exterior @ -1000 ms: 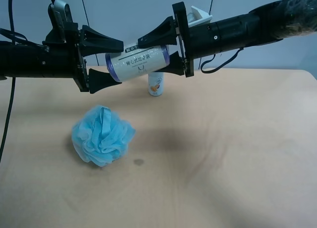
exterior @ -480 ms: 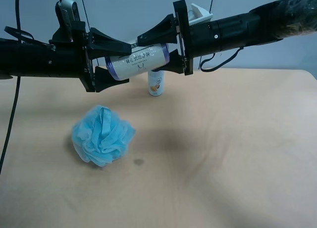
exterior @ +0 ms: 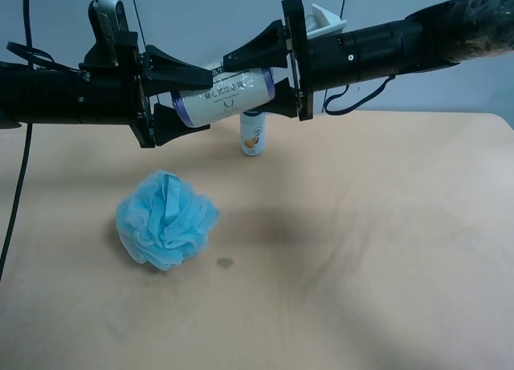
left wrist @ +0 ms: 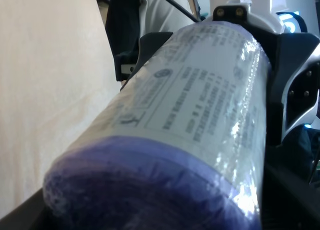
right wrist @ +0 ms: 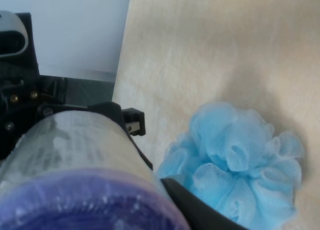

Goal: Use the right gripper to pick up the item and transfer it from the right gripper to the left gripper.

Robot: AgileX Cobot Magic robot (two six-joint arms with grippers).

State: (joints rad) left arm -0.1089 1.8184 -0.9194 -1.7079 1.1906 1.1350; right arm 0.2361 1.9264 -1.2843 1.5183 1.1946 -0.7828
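Note:
The item [exterior: 229,95], a stubby roll with a cream printed label and purple ends, hangs in the air above the table's back. My right gripper [exterior: 247,87], on the arm with the white wrist block, is shut on one end of it. From the other side my left gripper [exterior: 201,99], under the grey camera module, has its fingers pressed above and below the opposite end. The item [left wrist: 195,130] fills the left wrist view, with the right gripper's body behind it. In the right wrist view the item [right wrist: 75,160] sits close, a black finger [right wrist: 200,212] beside it.
A fluffy light-blue bath pouf [exterior: 166,219] lies on the tan table [exterior: 361,241], below and left of the grippers; it also shows as the pouf [right wrist: 240,165] in the right wrist view. A slim white bottle [exterior: 253,136] stands upright just under the held roll.
The left gripper moved in toward the roll and its fingers closed down from wide apart onto the roll's end. The right gripper stayed still, holding the roll.

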